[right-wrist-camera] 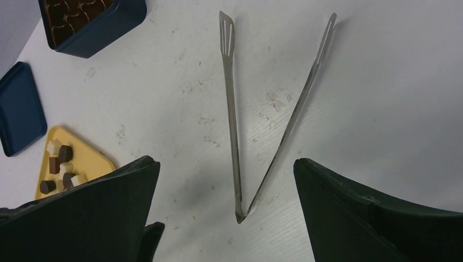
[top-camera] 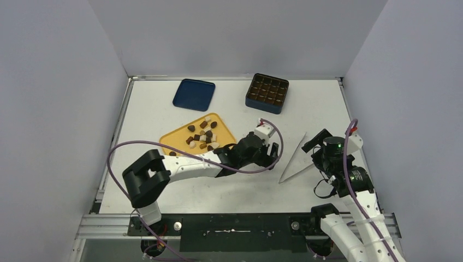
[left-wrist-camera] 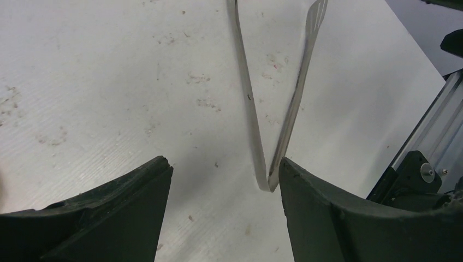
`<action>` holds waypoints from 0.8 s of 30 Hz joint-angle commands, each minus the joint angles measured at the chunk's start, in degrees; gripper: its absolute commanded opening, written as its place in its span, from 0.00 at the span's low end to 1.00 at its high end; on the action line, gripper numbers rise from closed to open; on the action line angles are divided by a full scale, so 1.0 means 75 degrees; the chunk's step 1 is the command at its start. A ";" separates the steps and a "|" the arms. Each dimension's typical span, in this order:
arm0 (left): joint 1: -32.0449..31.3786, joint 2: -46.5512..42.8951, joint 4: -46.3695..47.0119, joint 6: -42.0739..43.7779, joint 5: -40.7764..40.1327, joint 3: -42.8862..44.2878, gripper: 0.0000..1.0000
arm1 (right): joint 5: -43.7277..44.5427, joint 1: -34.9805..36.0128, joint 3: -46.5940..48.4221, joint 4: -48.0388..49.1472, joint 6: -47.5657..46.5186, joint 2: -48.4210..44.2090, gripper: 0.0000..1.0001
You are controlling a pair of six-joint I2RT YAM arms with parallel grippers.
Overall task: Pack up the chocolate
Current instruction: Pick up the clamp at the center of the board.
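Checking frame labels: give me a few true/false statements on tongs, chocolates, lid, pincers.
1. Tongs lie spread on the table. True.
2. Chocolates are in the box. False: they sit on the tray.
3. Lid is on the box. False: it lies on the table, left of the box.
4. Right pincer is open. True.
5. Left pincer holds a chocolate. False: it is empty, by the tongs' hinge.

In the right wrist view a finger (right-wrist-camera: pixel 82 218) hides most of the chocolate (right-wrist-camera: pixel 65 153) and the yellow tray (right-wrist-camera: pixel 90 155). The left wrist view's top edge crops the tongs (left-wrist-camera: pixel 248 98).
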 commanded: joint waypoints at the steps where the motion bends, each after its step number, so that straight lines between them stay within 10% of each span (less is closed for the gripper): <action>1: -0.0050 0.0475 0.0701 -0.0019 -0.0042 0.0713 0.69 | 0.0376 -0.0007 -0.0169 -0.0121 0.0774 -0.0099 1.00; 12: 0.1806 -0.1900 -0.0821 -0.0781 0.0770 -0.0264 0.74 | -0.0198 -0.0001 -0.0881 0.0437 0.1415 0.1625 1.00; 24: 0.2622 -0.5588 -0.4069 0.0771 -0.1462 -0.0914 0.97 | -0.0939 0.0238 -0.0959 0.1339 0.1942 0.3755 1.00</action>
